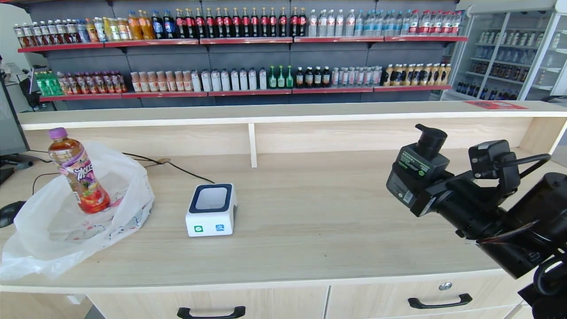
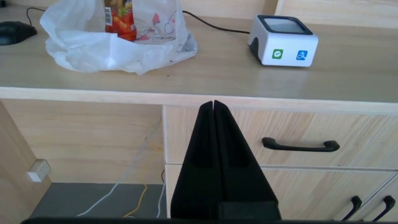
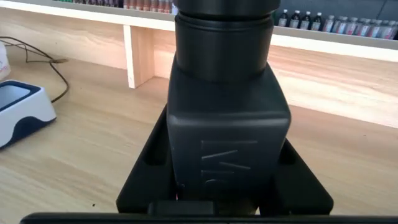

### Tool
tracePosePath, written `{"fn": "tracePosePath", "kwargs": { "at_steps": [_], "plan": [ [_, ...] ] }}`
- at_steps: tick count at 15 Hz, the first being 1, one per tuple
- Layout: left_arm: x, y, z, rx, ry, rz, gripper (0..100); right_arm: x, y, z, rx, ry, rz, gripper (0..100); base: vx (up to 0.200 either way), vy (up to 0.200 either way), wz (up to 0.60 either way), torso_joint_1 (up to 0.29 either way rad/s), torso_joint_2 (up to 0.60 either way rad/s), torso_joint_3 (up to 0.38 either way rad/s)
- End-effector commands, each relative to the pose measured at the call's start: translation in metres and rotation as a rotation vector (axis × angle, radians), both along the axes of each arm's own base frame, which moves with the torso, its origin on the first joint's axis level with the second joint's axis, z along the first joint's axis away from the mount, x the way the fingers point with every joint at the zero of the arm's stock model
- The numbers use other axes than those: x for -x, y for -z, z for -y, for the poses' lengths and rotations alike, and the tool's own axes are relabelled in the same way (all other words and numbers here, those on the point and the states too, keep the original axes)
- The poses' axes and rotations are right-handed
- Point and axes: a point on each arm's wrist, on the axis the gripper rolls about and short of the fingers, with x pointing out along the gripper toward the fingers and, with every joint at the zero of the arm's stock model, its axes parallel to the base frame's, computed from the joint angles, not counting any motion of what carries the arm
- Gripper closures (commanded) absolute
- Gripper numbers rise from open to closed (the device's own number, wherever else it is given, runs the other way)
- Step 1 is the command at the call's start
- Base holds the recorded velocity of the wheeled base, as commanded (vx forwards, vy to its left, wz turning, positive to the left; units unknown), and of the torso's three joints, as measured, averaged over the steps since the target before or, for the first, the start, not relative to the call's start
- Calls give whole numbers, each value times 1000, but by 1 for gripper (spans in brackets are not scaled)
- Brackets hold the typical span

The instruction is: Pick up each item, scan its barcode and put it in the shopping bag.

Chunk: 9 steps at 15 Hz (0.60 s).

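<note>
Held black bottle (image 1: pixel 416 175) above bench (image 1: pixel 310 230), right side.
Showed bag (image 1: pixel 44 239) open at bench's left, tea bottle (image 1: pixel 79 177) standing inside at a slight tilt; right jaws clamped on black bottle, clear of bench; scanner (image 1: pixel 211 209) just beside bag; left jaws pressed together, empty, low before drawers (image 2: pixel 348 127).
</note>
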Motion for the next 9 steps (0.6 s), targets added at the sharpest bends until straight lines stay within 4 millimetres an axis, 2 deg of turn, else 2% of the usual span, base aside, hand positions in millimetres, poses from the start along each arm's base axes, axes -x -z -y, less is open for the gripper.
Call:
{"fn": "tracePosePath", "kwargs": {
  "at_steps": [1, 9],
  "plan": [
    [0, 0, 0, 1, 0, 1, 100, 2, -1, 1, -5, -1, 1, 100, 0, 0, 0, 0, 0, 0],
    [0, 0, 0, 4, 0, 0, 100, 4, 0, 1, -9, -3, -5, 100, 0, 200, 0, 1, 2, 4]
  ]
}}
